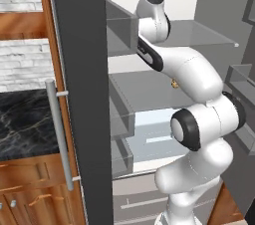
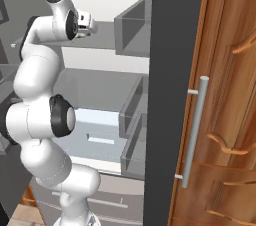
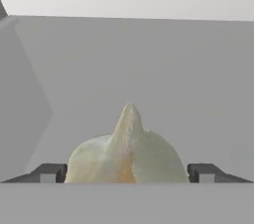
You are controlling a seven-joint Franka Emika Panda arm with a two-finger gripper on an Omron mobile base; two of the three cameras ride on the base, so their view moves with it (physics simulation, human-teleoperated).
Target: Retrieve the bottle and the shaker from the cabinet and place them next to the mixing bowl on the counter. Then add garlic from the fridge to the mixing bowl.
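A pale garlic (image 3: pixel 126 153) bulb with a pointed top sits on a grey fridge shelf (image 3: pixel 149 69), close in front of the hand camera. My gripper (image 3: pixel 127 172) is open, with one dark fingertip (image 3: pixel 49 172) on each side of the bulb and very little gap to it. In the right base view the hand (image 2: pixel 86 23) reaches from the left into the open fridge at upper-shelf height. The bottle, the shaker and the mixing bowl are out of view.
The dark fridge door (image 1: pixel 79 94) with its steel handle (image 1: pixel 59 134) stands open on the left. Glass shelves (image 1: pixel 199 35) and door bins (image 2: pixel 132 30) surround the arm. A small tan thing (image 1: pixel 175 83) peeks out under the forearm. A black marble counter (image 1: pixel 25 124) lies left; wooden cabinets (image 2: pixel 225 95) stand below it.
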